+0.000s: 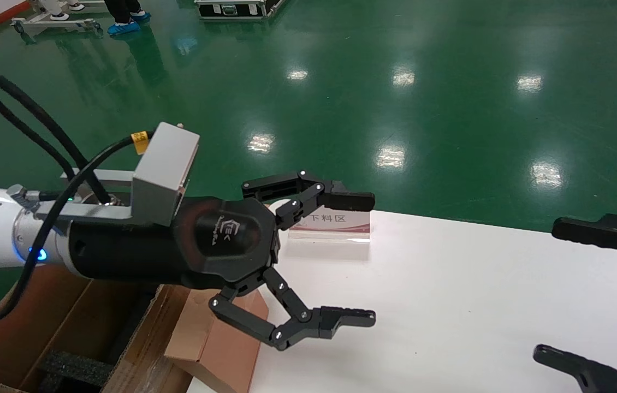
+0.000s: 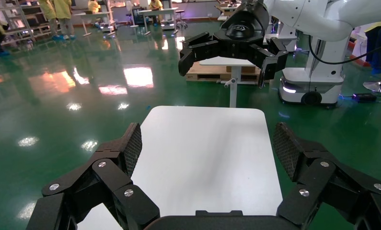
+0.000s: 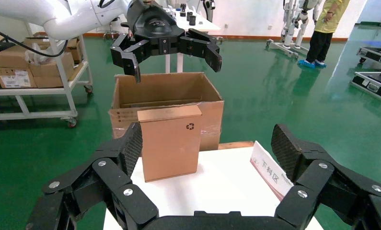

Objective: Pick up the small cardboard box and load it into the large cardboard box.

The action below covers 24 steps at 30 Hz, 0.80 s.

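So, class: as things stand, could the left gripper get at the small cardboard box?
Probably yes. The left gripper hangs open above the small cardboard box, which stands upright on the white table against the large cardboard box, with nothing between them.

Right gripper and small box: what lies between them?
Only bare white table, seen in the right wrist view: the open right gripper faces the small box standing upright.

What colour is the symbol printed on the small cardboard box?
Black: a recycling symbol on the small cardboard box, best seen in the right wrist view.
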### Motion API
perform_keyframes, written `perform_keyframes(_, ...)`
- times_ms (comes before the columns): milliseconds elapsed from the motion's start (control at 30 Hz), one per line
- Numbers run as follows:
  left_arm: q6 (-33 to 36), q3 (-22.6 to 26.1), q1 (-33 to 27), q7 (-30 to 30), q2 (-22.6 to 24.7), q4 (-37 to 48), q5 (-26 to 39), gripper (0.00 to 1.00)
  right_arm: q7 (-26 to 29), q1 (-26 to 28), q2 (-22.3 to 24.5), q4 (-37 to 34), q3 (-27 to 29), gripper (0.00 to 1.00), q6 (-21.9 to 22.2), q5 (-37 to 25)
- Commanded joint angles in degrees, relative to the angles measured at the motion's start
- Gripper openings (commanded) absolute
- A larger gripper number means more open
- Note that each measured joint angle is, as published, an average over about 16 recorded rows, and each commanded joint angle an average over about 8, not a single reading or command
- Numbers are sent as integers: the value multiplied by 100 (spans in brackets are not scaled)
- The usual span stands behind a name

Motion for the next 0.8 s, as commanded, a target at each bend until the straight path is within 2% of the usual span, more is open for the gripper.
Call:
perform_keyframes(33,0,0,0,0,0,0,0,100,0,0,0,0,0,100,0,0)
perform_keyframes(600,-14,14,2,-21,-14,4,34,100,-1,1,0,-4,-3,100,0,1)
perform_keyframes(800,-132,161,-88,-350,-157,-92,361,100,-3,3,0,-7,-5,100,-1,2)
